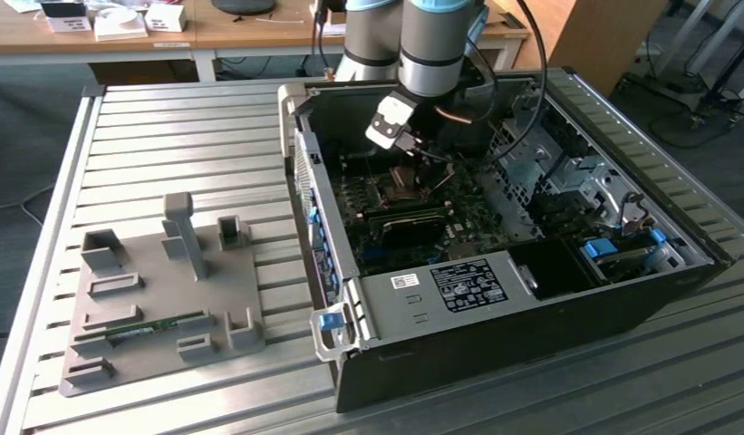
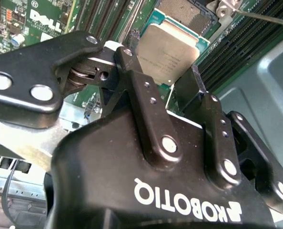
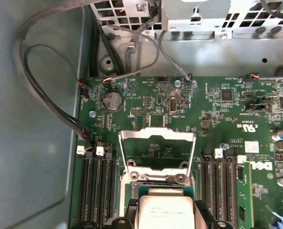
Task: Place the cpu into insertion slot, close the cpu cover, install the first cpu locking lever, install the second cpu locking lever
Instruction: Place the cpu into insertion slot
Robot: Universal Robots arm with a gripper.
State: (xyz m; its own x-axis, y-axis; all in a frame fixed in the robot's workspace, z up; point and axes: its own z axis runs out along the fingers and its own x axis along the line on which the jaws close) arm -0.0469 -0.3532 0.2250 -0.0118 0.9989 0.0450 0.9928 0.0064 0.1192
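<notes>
Jaws grip the cpu [image 2: 167, 52] by opposite edges just beside the insertion slot [image 2: 186, 14], whose cpu cover [image 3: 156, 132] stands open.

Tight drop into the case, socket top open.
We see the cpu cover [image 3: 179, 135] standing up at the far edge of the bare insertion slot [image 2: 188, 15], memory slots [image 3: 96, 191] on both sides and cables [image 3: 75, 131] by the case wall [image 1: 302, 168]. The gripper [image 2: 160, 67] holds the cpu [image 2: 167, 52] over the gap.
</notes>
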